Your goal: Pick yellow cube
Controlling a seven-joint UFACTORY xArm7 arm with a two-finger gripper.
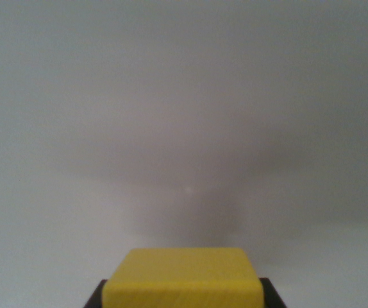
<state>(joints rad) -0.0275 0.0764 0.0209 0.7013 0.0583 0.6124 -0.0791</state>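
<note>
The yellow cube is seen at the very bottom centre of the wrist view, w/ dark end effector parts poking out just beside its lower left and right corners. From that, it's judged the cube is being pinched btw the fingers, so the end effector is prob pressed onto the cube, tho the actual contact faces are hidden below the frame edge, so the grip quality can't be confirmed. Beyond the cube only a plain pale grey worktop is seen, blurry, w/ a soft dark shadow spread across the middle and a tiny light speck near centre; nothing else is visible. Whether the cube is lifted or resting on the surface can't be told from this shot, no clear contact line is shown. What could go wrong: if the grip is only on the lower edges or corners, the cube could be rotated or squeezed out once the arm is accelerated, esp. since the wood-like faces look smooth. If it's lifted too fast, a slip would be likely. If the cube is held off-centre, it could be tilted and dropped. Slow vertical lift is recommended imo, and the grip should be checked b4 any sideways motion.
</note>
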